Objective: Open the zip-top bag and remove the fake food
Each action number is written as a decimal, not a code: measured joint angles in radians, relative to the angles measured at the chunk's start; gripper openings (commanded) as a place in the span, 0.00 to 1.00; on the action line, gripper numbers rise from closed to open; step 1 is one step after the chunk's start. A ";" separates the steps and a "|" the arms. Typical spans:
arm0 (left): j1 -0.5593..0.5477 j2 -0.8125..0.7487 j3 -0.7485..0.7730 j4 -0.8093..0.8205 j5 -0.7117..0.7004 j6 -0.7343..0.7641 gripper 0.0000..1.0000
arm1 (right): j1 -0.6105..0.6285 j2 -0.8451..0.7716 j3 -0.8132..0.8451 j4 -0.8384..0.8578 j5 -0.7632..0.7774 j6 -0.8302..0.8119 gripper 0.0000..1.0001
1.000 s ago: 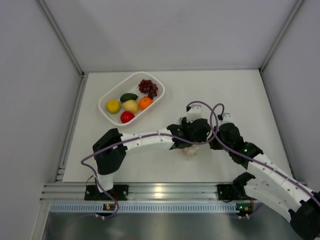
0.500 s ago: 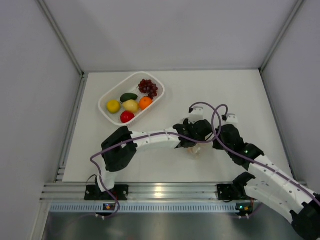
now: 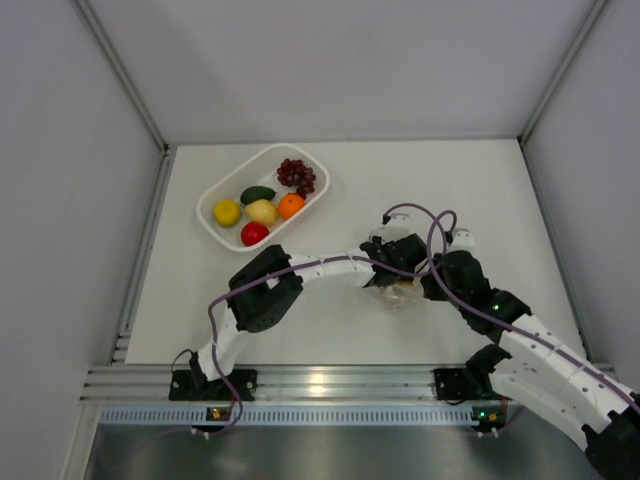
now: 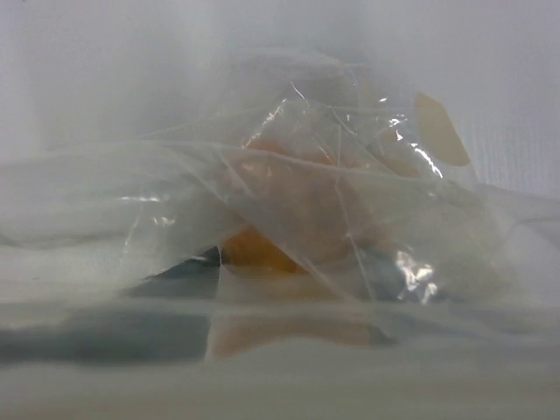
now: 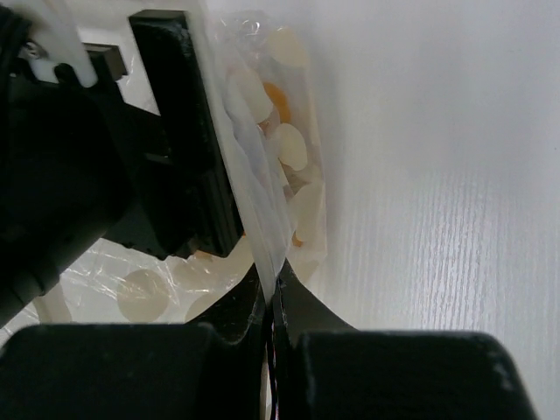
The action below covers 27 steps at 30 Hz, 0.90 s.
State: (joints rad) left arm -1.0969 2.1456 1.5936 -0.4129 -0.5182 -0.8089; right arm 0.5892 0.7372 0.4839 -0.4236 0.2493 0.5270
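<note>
Zip-top bag crumpled on the white table, right of centre, caught between the two wrists and well apart from the white basket at the far left. Right gripper clamped tight on the zip-top bag, fingertips pinching a thin upright edge of clear film, nothing else between them. Left gripper pressed against the bag from the opposite side, under its own black wrist in the overhead view. From the right wrist, only one broad black finger of the left gripper on show, flat against the plastic, its partner hidden behind the dark housing. Those jaws stand part open; left wrist view veiled almost wholly by creased plastic, with dim dark shapes low on either side and no clear fingertip. Small orange-yellow piece inside the bag, blurred behind the folds there, also glimpsed from the right wrist as an orange spot among pale printed dots. Bag mouth not made out in any view; open or sealed, cannot say. Other fake food gathered in the basket: red apple nearest the arms, yellow lemon at the left, second yellow fruit just beside it, orange to the right, dark green avocado behind those, purple grape bunch at the far end. All six loose, close together.
</note>
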 measured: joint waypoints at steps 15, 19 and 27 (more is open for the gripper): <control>0.000 0.099 0.127 0.008 0.062 -0.001 0.81 | 0.000 -0.066 -0.014 -0.018 0.042 0.009 0.00; 0.007 0.127 0.167 0.018 0.111 -0.006 0.70 | 0.000 -0.061 -0.015 -0.016 0.042 0.016 0.00; 0.015 0.142 0.179 0.068 0.214 -0.021 0.50 | 0.000 -0.051 -0.019 -0.012 0.041 0.019 0.00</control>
State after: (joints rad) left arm -1.0817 2.2875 1.7729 -0.3447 -0.3046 -0.8299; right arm 0.5888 0.6857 0.4644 -0.4358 0.2905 0.5461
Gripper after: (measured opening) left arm 0.583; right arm 0.003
